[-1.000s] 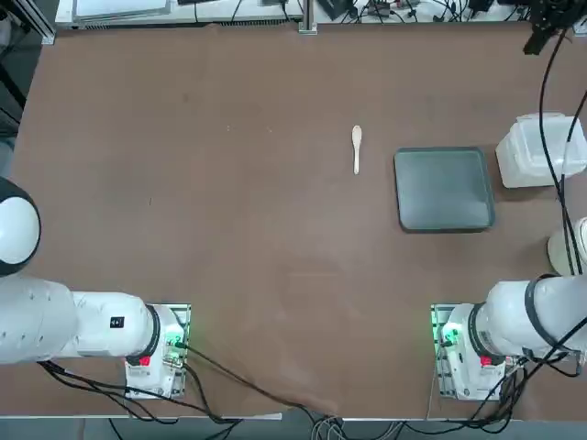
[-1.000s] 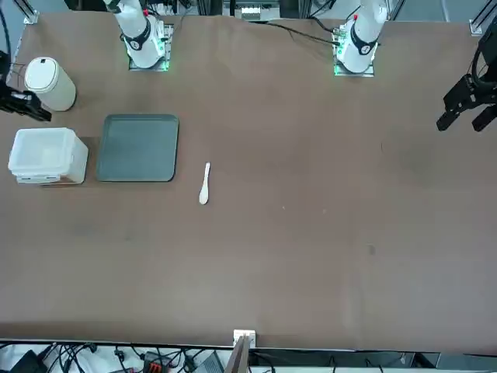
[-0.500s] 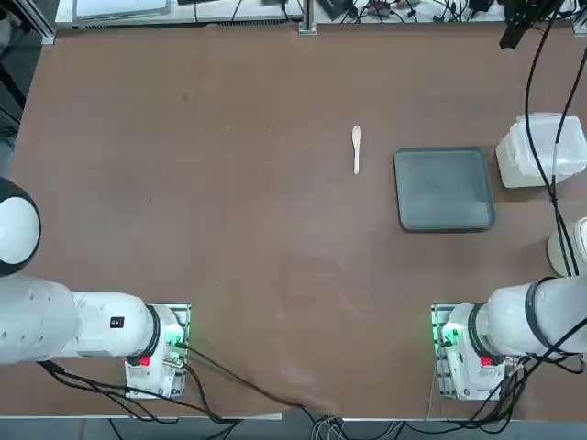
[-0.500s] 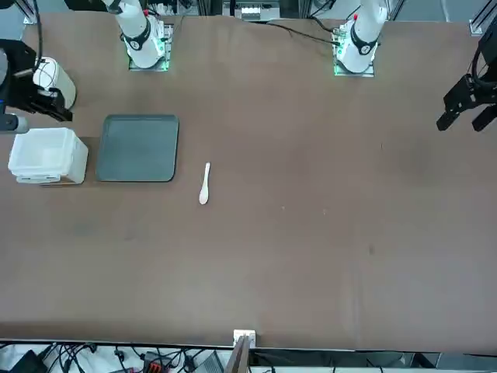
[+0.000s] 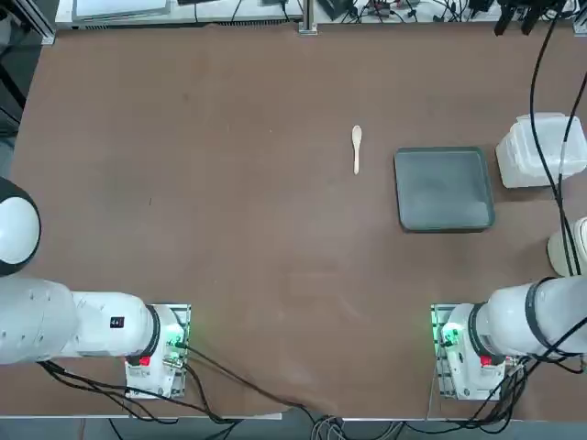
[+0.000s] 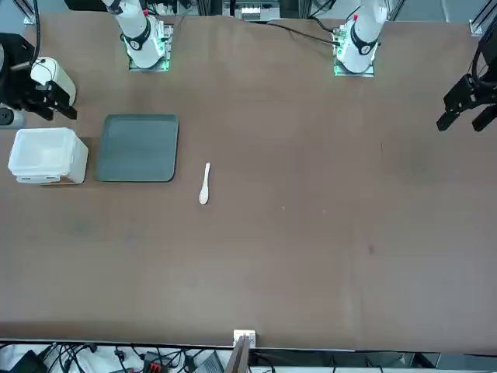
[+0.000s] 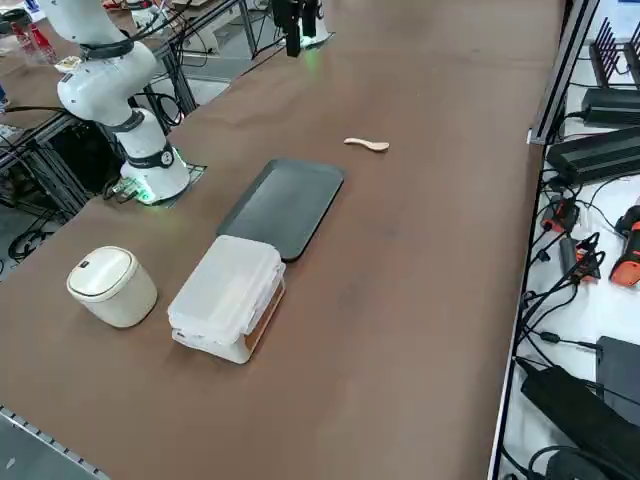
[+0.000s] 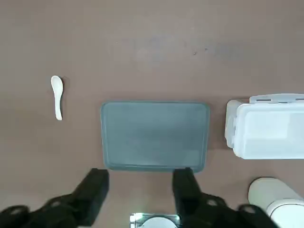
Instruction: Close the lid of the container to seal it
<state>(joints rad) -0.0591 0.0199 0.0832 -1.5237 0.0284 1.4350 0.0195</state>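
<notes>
Our right pincer [image 8: 140,183] is spread and pinching nothing; the lid [image 7: 228,285] lies over the container [image 7: 240,348], beside the tray [image 7: 283,208]. We should press its latch edge down evenly.

- Lid [image 7: 229,288]: translucent white, squarish with rounded corners, lying over the container's top.
- Container [image 7: 235,346]: translucent white plastic box, upright on the table [image 7: 400,300], just beside the grey tray [image 7: 285,205].

White spoon [image 8: 57,97] and dark grey tray [image 5: 444,189] on brown table [image 5: 248,202].
</notes>
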